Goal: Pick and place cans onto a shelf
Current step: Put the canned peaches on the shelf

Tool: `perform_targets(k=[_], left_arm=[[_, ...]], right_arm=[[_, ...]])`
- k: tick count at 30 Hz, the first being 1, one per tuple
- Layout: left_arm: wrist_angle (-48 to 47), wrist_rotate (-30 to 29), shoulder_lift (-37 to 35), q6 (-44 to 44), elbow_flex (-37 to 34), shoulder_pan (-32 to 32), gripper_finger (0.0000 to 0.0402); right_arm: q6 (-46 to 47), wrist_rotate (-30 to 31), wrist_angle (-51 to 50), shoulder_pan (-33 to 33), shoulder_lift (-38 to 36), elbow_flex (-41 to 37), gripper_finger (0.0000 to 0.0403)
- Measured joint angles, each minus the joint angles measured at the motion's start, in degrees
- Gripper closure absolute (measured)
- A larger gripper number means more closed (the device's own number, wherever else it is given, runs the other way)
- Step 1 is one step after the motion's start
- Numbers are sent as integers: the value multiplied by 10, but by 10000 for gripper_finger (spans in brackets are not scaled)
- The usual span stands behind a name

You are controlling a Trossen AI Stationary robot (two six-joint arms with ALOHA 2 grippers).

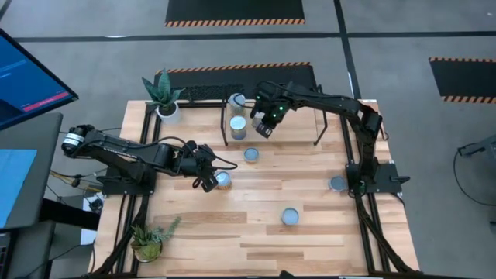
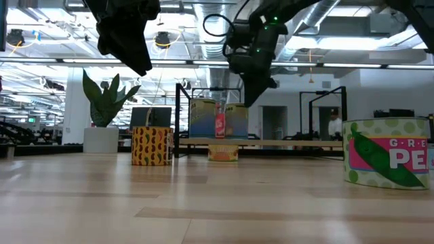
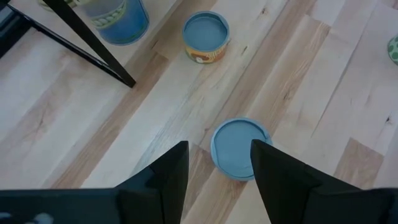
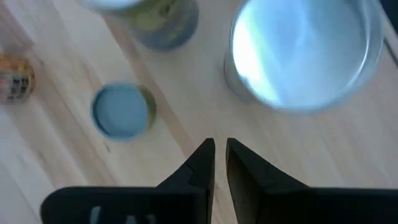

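My left gripper is open and hovers well above a can with a bluish top that stands on the table; its yellow side shows in the low view. My right gripper is shut and empty. It hangs over the shelf beside two cans that stand on it, one nearer and one farther back. The large silver top lies just ahead of its fingers.
More cans stand on the table: one in front of the shelf, one at the right by the arm base, one toward the near edge. Black shelf legs stand close by. Potted plants stand on the table's left side.
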Motion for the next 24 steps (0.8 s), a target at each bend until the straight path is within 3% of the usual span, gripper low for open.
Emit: perform_targets(k=[5, 24], left_arm=[[0, 0, 0, 5, 0, 0, 239], [0, 0, 0, 2, 0, 0, 239]], right_arm=[[0, -30, 39, -11, 0, -6, 337], [2, -24, 91, -50, 0, -6, 337]])
